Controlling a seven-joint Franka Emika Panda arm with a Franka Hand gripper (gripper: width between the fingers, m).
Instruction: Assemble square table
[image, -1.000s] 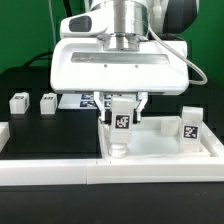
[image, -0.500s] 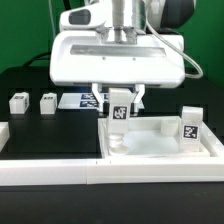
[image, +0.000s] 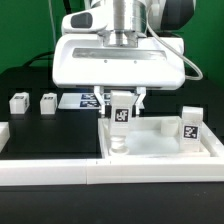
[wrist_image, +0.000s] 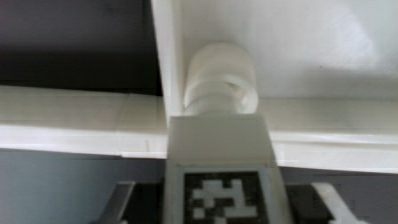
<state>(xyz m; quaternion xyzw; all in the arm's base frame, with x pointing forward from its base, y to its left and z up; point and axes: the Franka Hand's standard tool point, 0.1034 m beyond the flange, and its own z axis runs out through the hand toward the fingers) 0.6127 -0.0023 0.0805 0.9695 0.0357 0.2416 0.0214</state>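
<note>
Presently clamping the hand (image: 122, 98) narrowly around one upright leg block (image: 121, 114), its lower end reaching inside the square top (image: 160, 146) at the corner on the exterior view's left. Showing no readable words, only black-and-white tags. Counting four blocks: the held one, a second block (image: 190, 124) standing in the top, a third block (image: 18, 101) and a fourth block (image: 47, 102) resting on the black counter (image: 60, 130).
</note>
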